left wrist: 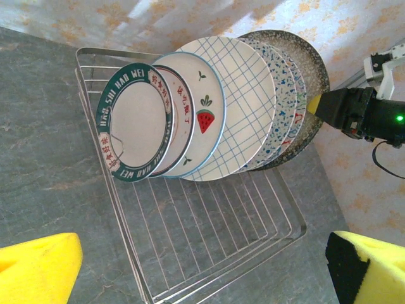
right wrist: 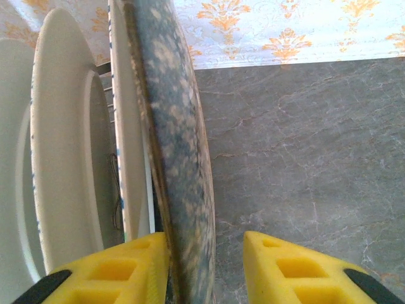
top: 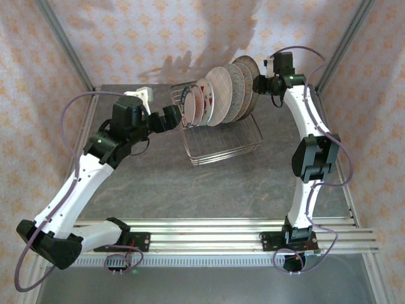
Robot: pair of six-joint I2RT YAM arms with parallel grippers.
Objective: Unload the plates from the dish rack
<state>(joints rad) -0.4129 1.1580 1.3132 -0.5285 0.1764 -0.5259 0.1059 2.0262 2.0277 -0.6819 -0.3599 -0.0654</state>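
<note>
Several plates stand on edge in a leaning row in the silver wire dish rack point(top: 223, 151) at the back middle of the table. The rearmost is the brown speckled plate point(top: 250, 81) point(right wrist: 177, 139). My right gripper point(top: 258, 83) point(right wrist: 206, 269) straddles its top rim, closing: the left finger touches the plate and the right finger point(right wrist: 285, 266) stands a small gap away. Frontmost is the dark-rimmed plate point(left wrist: 136, 123), then a red-lettered plate, a red-fruit plate point(left wrist: 202, 114) and a plaid plate point(left wrist: 243, 95). My left gripper point(top: 172, 118) point(left wrist: 202, 278) hovers wide open by the rack's left front, holding nothing.
The rack's front half point(left wrist: 297, 223) is bare wire. Grey marbled tabletop point(top: 158, 183) lies open in front of and left of the rack. Patterned walls close the back and sides, and an aluminium rail point(top: 209, 231) runs along the near edge.
</note>
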